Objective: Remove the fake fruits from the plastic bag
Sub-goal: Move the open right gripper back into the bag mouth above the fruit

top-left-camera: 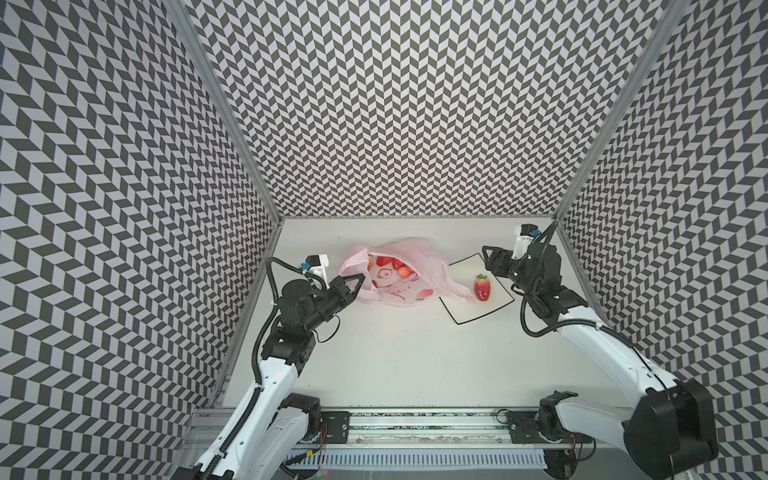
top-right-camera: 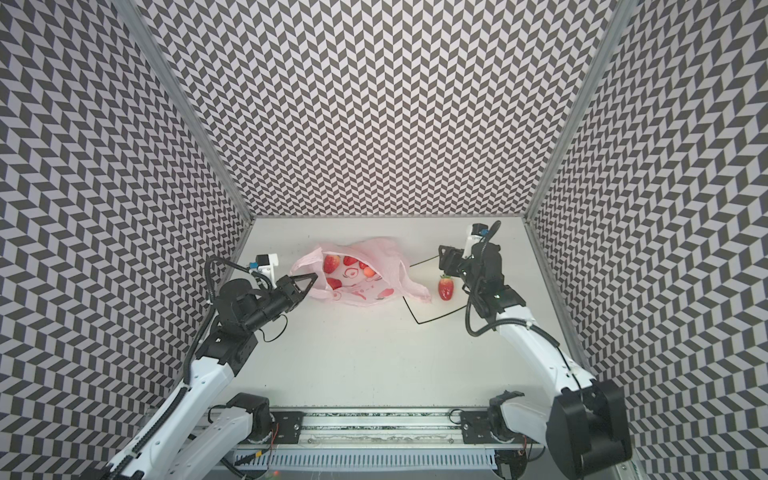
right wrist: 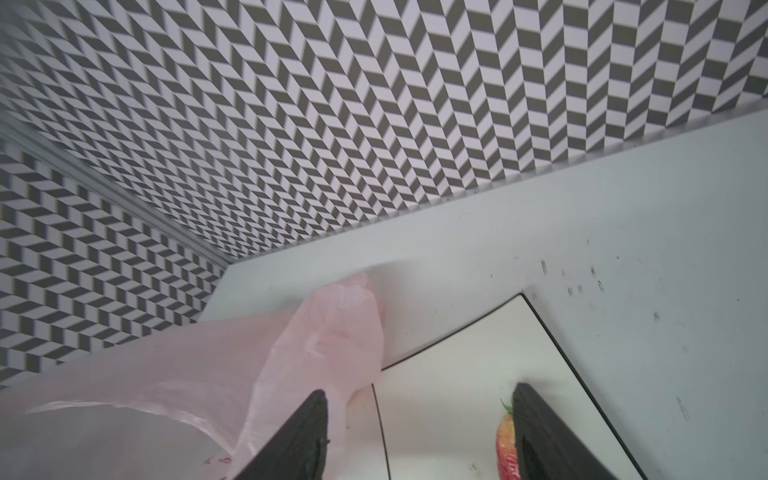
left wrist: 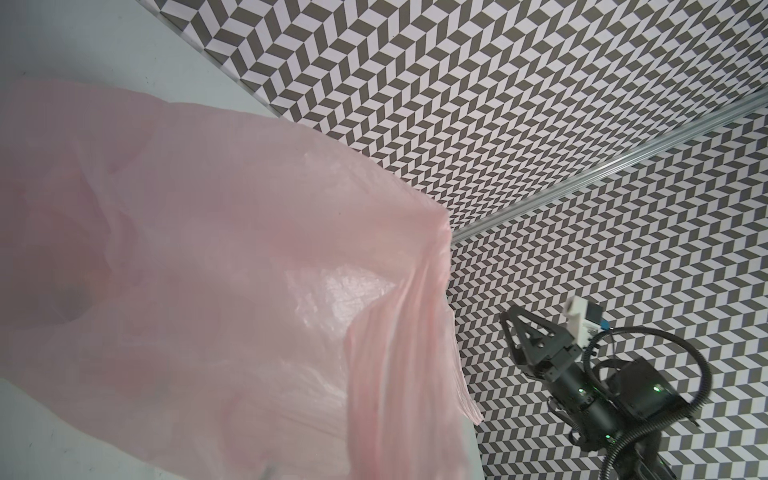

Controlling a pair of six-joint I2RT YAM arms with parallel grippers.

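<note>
in both top views the plastic bag [top-left-camera: 399,272] lies crumpled on the white tabletop [top-left-camera: 395,357] near the back wall, its mouth gaping upward. inside it sit several of the fake fruits [top-left-camera: 384,262]: red strawberries and a small round orange-pink one. the left tool [top-left-camera: 360,282] has its jaws closed together on the bag's rim at the left side of the opening, holding that edge up. one of the bag's loop handles trails over the left edge of a square white plate [top-left-camera: 465,309] with a black rim, which lies just right of the bag. a single strawberry [top-left-camera: 482,287] lies alone on the plate, green cap toward the back wall. the right tool [top-left-camera: 492,259] hovers over the plate's far right side, jaws apart and holding nothing. in a top view the same layout shows, with the bag [top-right-camera: 365,274], the lone strawberry [top-right-camera: 446,287], the left tool [top-right-camera: 312,279] and the right tool [top-right-camera: 446,257]. the left wrist view is mostly filled by pale pink film of the bag [left wrist: 208,270], pulled taut close to the camera; the left tool's own fingers do not show there, while the right tool [left wrist: 513,328] appears beyond, jaws spread. in the right wrist view the two dark fingers [right wrist: 552,436] stand wide apart above the plate [right wrist: 449,374], the strawberry [right wrist: 506,444] peeking out beside one finger and the bag [right wrist: 324,340] draped over the plate's edge beside the other.
</note>
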